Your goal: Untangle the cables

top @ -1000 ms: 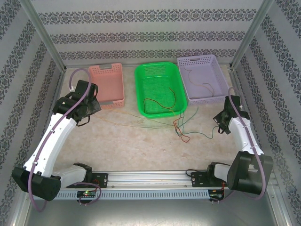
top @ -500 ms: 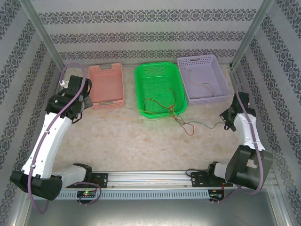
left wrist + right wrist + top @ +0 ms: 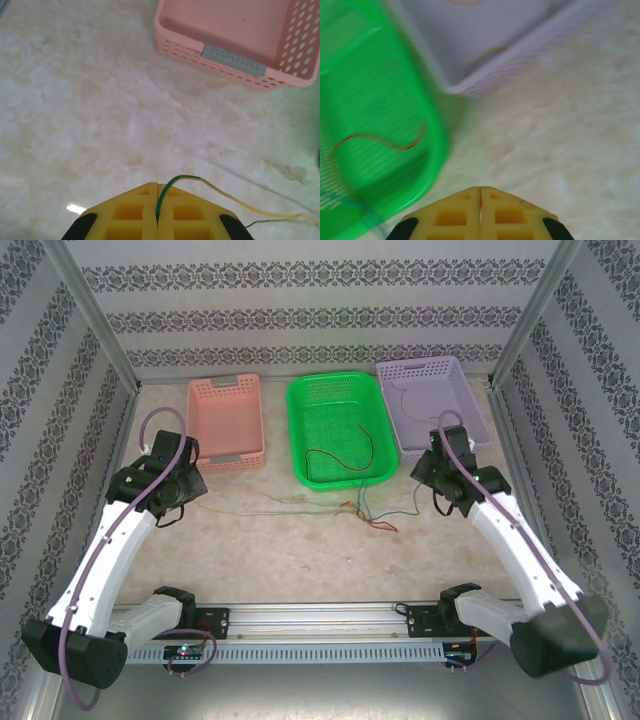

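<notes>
The cables (image 3: 372, 512) lie in a loose knot of red, green and yellow strands on the cream, marble-patterned bench (image 3: 280, 555), just off the near edge of the green basket (image 3: 294, 425), which sits at 12 o'clock from the knot. From there thin strands trail along the bench toward 9 o'clock, where the left hand (image 3: 157, 188) is pressed fully closed on a green cable (image 3: 182, 178) that arches out from between its yellow fingers and turns yellow further along. The right hand (image 3: 480, 189) hovers at about 2 o'clock from the knot, by the near corner of the purple basket (image 3: 474, 410). Its fingers are closed together, and the blurred wrist view does not tell whether any strand is caught between them. A separate red cable (image 3: 340, 458) curls inside the green basket, and an orange strand (image 3: 400, 392) lies in the purple one. The pink basket (image 3: 193, 425) stands at 12 o'clock from the left hand. Patterned wallpaper (image 3: 300, 310) closes in three sides.
</notes>
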Controlling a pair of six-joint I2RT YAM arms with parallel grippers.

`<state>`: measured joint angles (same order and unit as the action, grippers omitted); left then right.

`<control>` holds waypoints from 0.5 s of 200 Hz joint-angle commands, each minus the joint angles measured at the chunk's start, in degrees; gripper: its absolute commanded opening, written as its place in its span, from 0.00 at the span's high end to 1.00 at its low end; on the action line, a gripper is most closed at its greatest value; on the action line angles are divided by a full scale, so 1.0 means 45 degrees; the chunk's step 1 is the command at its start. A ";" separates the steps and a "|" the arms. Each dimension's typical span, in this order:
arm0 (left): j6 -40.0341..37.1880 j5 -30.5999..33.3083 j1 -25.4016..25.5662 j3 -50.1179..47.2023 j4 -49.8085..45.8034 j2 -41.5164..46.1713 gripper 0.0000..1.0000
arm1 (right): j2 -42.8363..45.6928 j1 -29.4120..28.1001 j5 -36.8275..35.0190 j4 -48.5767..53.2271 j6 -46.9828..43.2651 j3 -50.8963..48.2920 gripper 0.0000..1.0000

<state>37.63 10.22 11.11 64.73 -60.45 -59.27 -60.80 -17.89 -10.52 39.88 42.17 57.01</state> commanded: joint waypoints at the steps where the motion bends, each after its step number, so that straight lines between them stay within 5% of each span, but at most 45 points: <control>1: 0.0336 0.0935 -0.0148 0.0251 -0.0070 0.0012 1.00 | 0.0178 -0.1780 -0.1016 0.0463 0.0891 0.0638 1.00; 31: 0.0276 0.1597 -0.0165 0.0460 0.0161 -0.0282 1.00 | -0.0986 -0.4754 -0.1044 -0.0415 0.1448 0.1212 1.00; 57: 0.0602 0.0709 -0.0165 0.0226 0.0521 -0.1184 0.99 | -0.2636 -0.5794 -0.0595 -0.1467 0.1631 0.1641 1.00; 79: 0.1213 -0.0313 -0.0146 0.0032 0.0381 -0.1599 0.57 | -0.3455 -0.5761 -0.0124 -0.2230 0.1492 0.1886 1.00; 100: 0.2323 -0.1319 0.0025 -0.0172 0.0319 -0.0881 0.44 | -0.3987 -0.5505 0.0614 -0.2472 0.1260 0.2292 1.00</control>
<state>41.93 9.98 11.14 64.86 -59.35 -66.72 -77.32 -43.59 -10.90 32.56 48.07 63.75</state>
